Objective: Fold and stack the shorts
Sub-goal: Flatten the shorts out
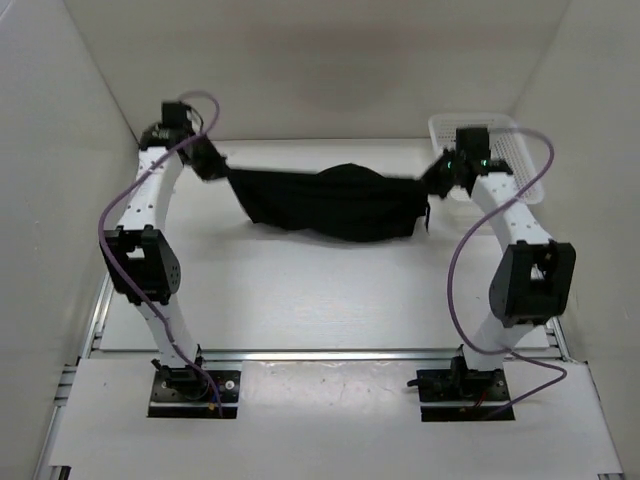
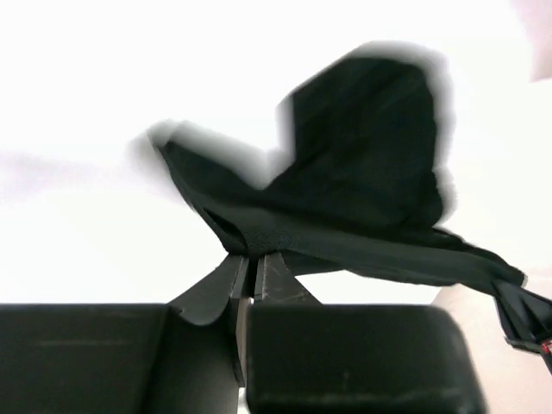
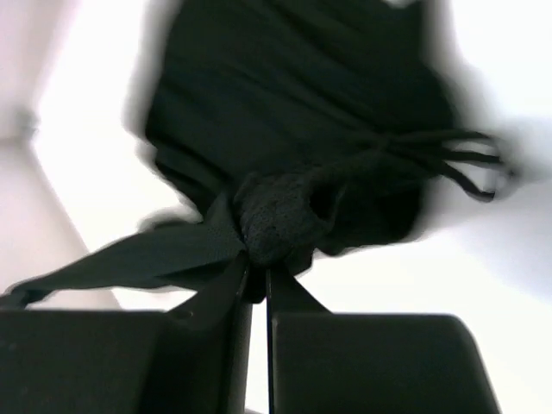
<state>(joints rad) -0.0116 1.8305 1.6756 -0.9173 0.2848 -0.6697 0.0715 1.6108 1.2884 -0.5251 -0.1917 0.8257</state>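
The shorts (image 1: pixel 330 205) hang stretched sideways, one end pinched tight by the left gripper (image 1: pixel 214 166), the other by the right gripper (image 1: pixel 436 176).

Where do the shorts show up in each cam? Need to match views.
Top external: shorts strung across the far middle, left gripper to right gripper.
Left wrist: shorts centre and right, pinched at bottom centre.
Right wrist: shorts upper centre, bunched at bottom centre.
Shared landmark: white table beneath.
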